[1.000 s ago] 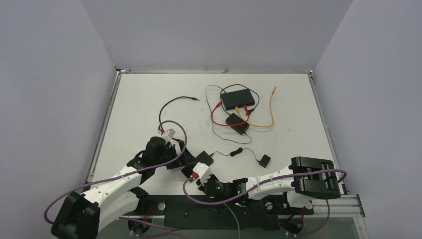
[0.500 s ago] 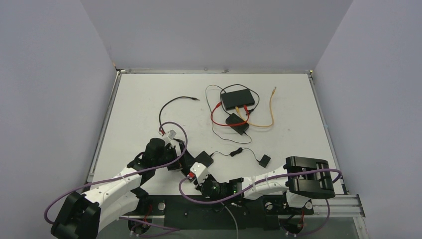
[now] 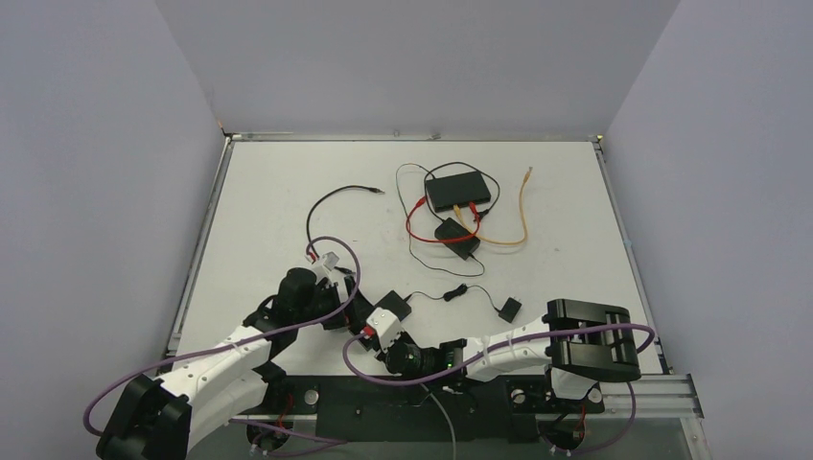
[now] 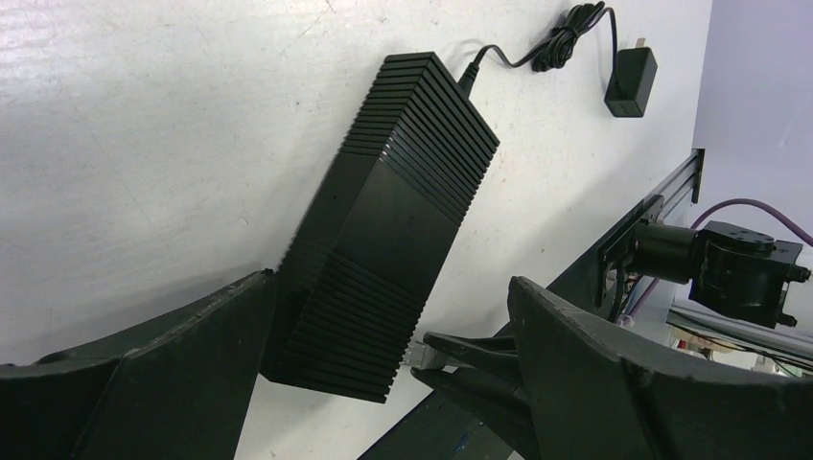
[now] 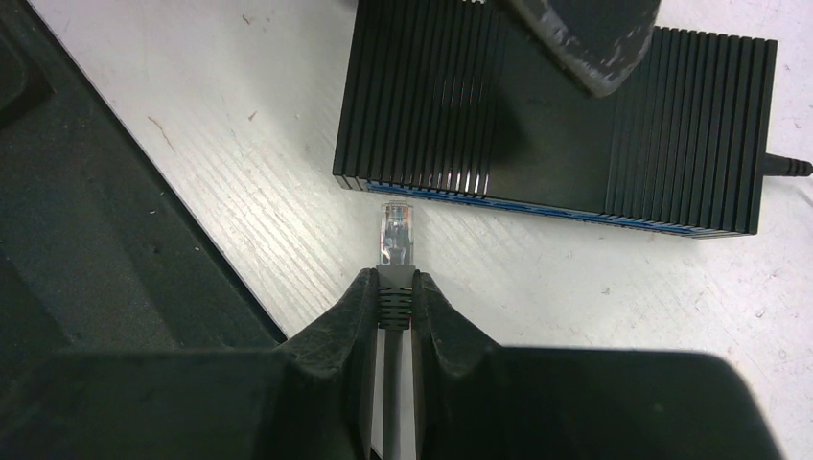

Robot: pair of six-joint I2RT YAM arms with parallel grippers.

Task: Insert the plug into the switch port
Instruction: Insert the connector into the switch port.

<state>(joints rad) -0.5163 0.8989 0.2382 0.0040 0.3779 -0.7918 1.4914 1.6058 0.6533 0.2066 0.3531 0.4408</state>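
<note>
The switch (image 3: 392,306) is a black ribbed box lying near the arms' bases. In the left wrist view the switch (image 4: 383,230) lies between the fingers of my open left gripper (image 4: 391,280), whose left finger (image 4: 192,355) touches its side. My right gripper (image 5: 395,283) is shut on the grey boot of the clear plug (image 5: 396,233). The plug's tip points at the switch's (image 5: 556,105) blue-edged port face, a short gap away. From the left wrist, the plug (image 4: 423,356) shows just off the switch's near end. In the top view my right gripper (image 3: 382,333) sits beside my left gripper (image 3: 353,311).
A second black box (image 3: 457,190) with red and orange cables sits at the back, a black adapter (image 3: 456,238) in front of it. A small wall plug (image 3: 509,309) and its coiled cord lie to the right. The black rail (image 5: 86,240) borders the table's near edge.
My right arm has moved only slightly, keeping the plug close to the switch. The left arm has barely shifted.
</note>
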